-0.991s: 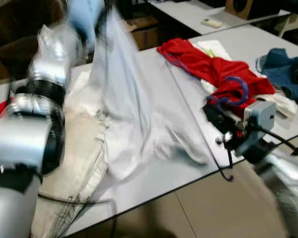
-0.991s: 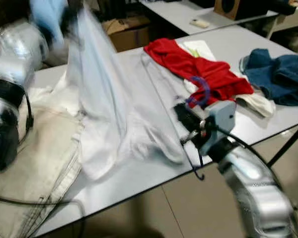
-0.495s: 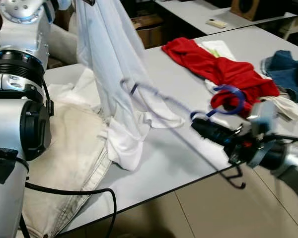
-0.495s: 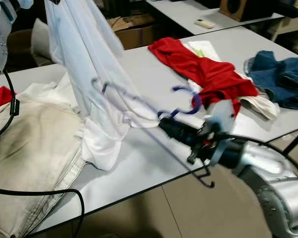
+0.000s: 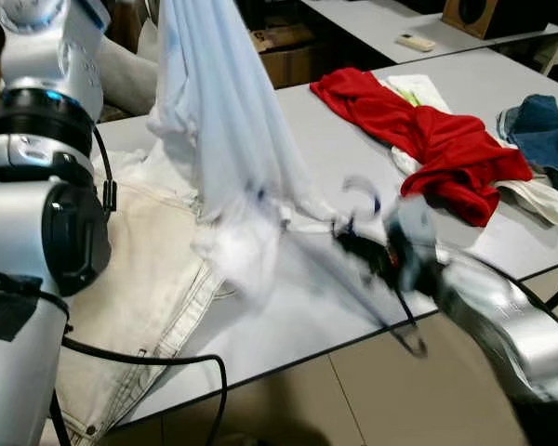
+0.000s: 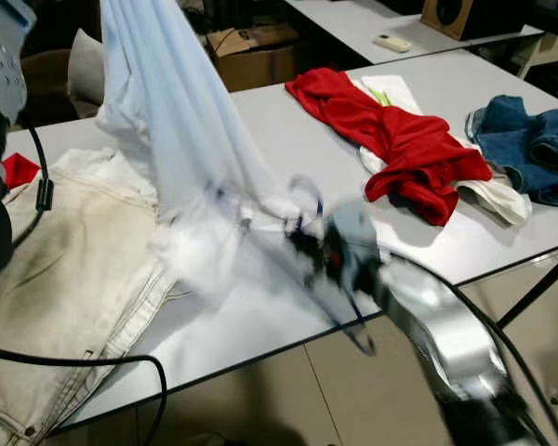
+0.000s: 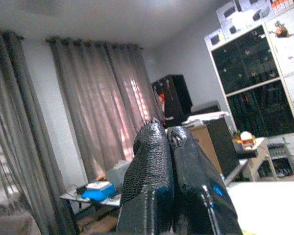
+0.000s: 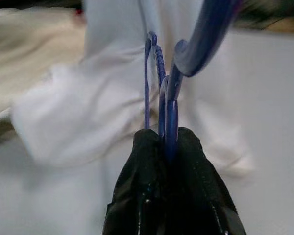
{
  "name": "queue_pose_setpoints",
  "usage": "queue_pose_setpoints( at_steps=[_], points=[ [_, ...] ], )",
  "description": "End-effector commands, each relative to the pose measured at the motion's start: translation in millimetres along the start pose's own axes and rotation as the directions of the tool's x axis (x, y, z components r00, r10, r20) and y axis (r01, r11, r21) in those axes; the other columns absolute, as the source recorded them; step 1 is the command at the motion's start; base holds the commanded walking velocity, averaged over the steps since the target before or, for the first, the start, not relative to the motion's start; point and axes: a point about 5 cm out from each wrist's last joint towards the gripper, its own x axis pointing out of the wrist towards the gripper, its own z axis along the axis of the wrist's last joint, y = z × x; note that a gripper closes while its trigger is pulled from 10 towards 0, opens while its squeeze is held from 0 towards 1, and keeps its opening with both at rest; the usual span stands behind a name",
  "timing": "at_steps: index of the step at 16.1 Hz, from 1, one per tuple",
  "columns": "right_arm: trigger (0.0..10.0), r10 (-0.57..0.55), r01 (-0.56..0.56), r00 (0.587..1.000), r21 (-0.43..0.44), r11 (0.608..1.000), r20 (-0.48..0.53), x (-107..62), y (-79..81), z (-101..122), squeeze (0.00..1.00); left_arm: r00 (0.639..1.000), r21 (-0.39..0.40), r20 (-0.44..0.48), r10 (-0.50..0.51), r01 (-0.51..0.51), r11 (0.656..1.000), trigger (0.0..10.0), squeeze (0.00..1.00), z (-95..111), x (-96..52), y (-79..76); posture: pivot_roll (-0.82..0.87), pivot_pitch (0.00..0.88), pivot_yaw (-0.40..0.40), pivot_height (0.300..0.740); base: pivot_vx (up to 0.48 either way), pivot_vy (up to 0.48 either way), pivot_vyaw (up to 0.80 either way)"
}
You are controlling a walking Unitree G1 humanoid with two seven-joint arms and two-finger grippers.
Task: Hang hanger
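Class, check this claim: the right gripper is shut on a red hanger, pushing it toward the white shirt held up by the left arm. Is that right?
Not quite: the hanger is blue, not red, as the right wrist view shows. The rest holds: the right gripper is shut on it, near the white shirt.

No legible text, label, brand, number or sign is present on any surface or object in these views.

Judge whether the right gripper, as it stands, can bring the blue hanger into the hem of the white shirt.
Probably yes. The right gripper, shut on the blue hanger, is already at the lower edge of the white shirt, which hangs lifted above the table; nothing lies between them.
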Motion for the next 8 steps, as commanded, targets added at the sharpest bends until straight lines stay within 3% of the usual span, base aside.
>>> queue_pose_setpoints(
  at_steps=[1, 2, 4, 6, 8],
  points=[
    [10.0, -0.087, 0.087, 0.996, -0.007, 0.996, 0.037, -1.3, -11.4, 4, 0.00, 0.998, 0.031, 0.046, 0.044, -0.046, 0.998, 0.0, 0.00, 18, -0.3, 11.7, -0.03, 0.000, 0.074, 0.740, 0.000, 0.000, 0.00],
    [10.0, -0.130, 0.128, 0.987, 0.021, 0.992, 0.097, 0.8, -17.3, 13, 0.00, 0.995, 0.044, 0.000, 0.098, -0.098, 0.994, 0.0, 0.00, 10, -4.7, 16.1, -0.02, 0.000, 0.070, 0.740, 0.000, 0.000, 0.00],
    [10.0, -0.113, 0.104, 0.976, 0.060, 0.993, 0.185, -0.4, -15.7, 25, 0.00, 0.956, 0.145, -0.159, 0.246, -0.224, 0.964, 0.0, 0.00, -21, -22.8, 25.9, -0.03, 0.000, 0.078, 0.740, 0.000, 0.000, 0.00],
    [10.0, -0.147, 0.136, 0.968, 0.069, 0.988, 0.201, -2.5, -17.7, 25, 0.00, 0.941, 0.148, -0.195, 0.277, -0.251, 0.957, 0.0, 0.00, -31, -29.5, 28.0, -0.04, 0.000, 0.085, 0.740, 0.000, 0.000, 0.00],
    [10.0, -0.283, 0.262, 0.930, 0.119, 0.958, 0.233, -11.4, -31.8, 23, 0.00, 0.945, 0.145, -0.216, 0.246, -0.218, 0.965, 0.0, 0.00, -37, -32.2, 25.0, -0.05, 0.000, 0.095, 0.740, 0.000, 0.000, 0.00]
  ],
)
